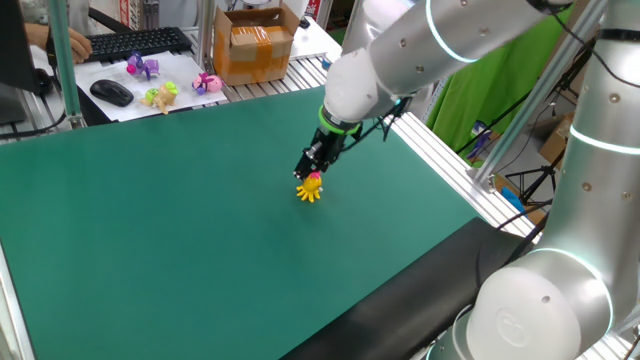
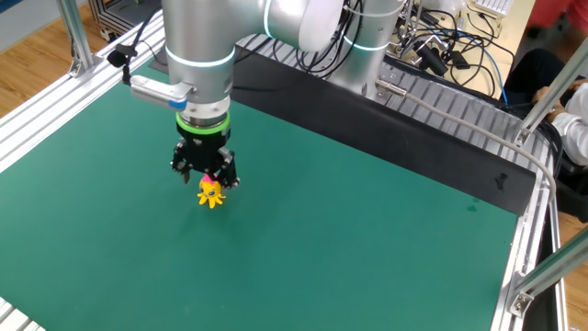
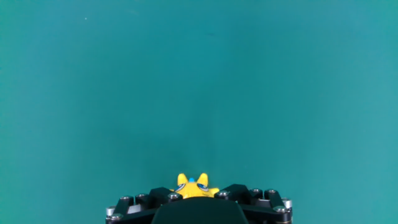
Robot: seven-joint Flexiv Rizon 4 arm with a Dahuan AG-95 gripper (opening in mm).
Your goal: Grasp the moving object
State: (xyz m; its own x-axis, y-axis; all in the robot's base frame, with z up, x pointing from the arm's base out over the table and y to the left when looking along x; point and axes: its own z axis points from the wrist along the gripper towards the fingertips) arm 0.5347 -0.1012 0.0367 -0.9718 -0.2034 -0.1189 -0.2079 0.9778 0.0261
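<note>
The moving object [image 1: 310,190] is a tiny yellow octopus toy with splayed legs and a pink top, near the middle of the green mat [image 1: 150,230]. My gripper [image 1: 312,177] comes down from above, and its black fingers are closed on the toy's pink top. In the other fixed view the toy [image 2: 210,193] stands just under the gripper [image 2: 209,180], legs down. In the hand view the yellow toy [image 3: 191,186] sits between the jaws of the gripper [image 3: 193,195] at the bottom edge.
Beyond the mat's far edge lie a purple octopus toy [image 1: 142,67], a pink-and-white octopus toy [image 1: 207,83], a yellowish toy [image 1: 160,96], a mouse [image 1: 111,92], a keyboard [image 1: 135,42] and a cardboard box [image 1: 255,45]. Aluminium rails [image 1: 450,160] border the mat.
</note>
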